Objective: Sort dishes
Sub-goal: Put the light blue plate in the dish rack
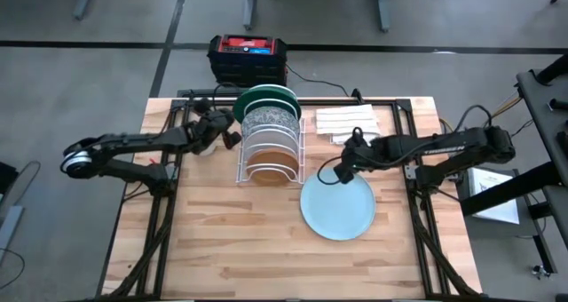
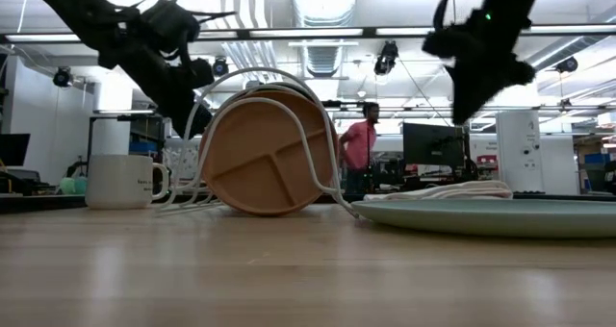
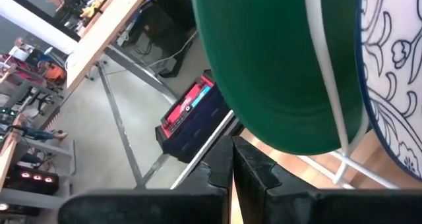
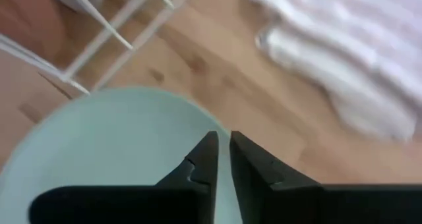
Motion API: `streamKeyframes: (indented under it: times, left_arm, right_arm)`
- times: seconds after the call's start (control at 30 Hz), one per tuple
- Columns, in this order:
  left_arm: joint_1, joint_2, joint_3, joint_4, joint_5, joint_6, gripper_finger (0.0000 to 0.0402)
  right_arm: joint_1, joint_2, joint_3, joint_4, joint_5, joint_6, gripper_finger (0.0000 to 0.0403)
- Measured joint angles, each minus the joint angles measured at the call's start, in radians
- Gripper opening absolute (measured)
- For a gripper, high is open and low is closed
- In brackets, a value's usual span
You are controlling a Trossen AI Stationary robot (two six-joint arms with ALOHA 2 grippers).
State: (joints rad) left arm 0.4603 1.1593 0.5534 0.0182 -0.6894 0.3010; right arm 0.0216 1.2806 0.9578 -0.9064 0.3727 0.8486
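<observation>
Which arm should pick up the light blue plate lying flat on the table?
Right. The right gripper hangs just over the near rim of the light blue plate. The left gripper is on the other side of the wire rack, beside the green plate.

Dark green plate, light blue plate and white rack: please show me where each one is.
dark green plate (image 1: 266, 95): high view, its upper rim.
light blue plate (image 1: 337, 215): high view, its flat centre.
white rack (image 1: 240, 160): high view, its left wire side.

Robotics laboratory: monitors (image 2: 430, 142) at 3 o'clock, ceiling ducting (image 2: 322, 0) at 12 o'clock (exposed), concrete floor (image 1: 89, 80), a person (image 2: 362, 144) behind.
</observation>
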Motion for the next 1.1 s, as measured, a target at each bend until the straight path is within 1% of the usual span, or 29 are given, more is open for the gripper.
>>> streamKeyframes:
  times: [0.17, 0.27, 0.47, 0.6, 0.73, 0.87, 1.0, 1.1]
  left_arm:
    - [0.0, 0.046, 0.028, -0.002, -0.001, 0.001, 0.0]
    - [0.0, 0.073, 0.041, -0.003, -0.002, -0.002, 0.0]
    - [0.0, 0.125, 0.064, -0.003, -0.002, -0.003, 0.0]
    - [0.0, 0.142, 0.076, -0.005, -0.003, -0.003, 0.0]
    - [0.0, 0.142, 0.084, -0.014, -0.003, -0.006, 0.0]
    - [0.0, 0.135, 0.086, -0.024, -0.003, -0.015, 0.0]
    - [0.0, 0.134, 0.085, -0.027, -0.003, -0.017, 0.0]
    - [0.0, 0.134, 0.085, -0.03, -0.005, -0.02, 0.0]
  right_arm:
    - [0.0, 0.013, -0.067, -0.026, -0.112, 0.173, 0.0077]
    - [0.0, 0.024, -0.104, -0.059, -0.154, 0.234, 0.0107]
    - [0.0, 0.05, -0.161, -0.132, -0.217, 0.302, 0.0163]
    - [0.0, 0.068, -0.197, -0.128, -0.263, 0.306, 0.0193]
    - [0.004, 0.073, -0.234, -0.12, -0.321, 0.306, 0.0214]
    - [0.026, 0.071, -0.288, -0.072, -0.393, 0.304, 0.0229]
    - [0.043, 0.07, -0.355, 0.035, -0.449, 0.305, 0.0234]
    - [0.046, 0.066, -0.401, 0.132, -0.468, 0.305, 0.0232]
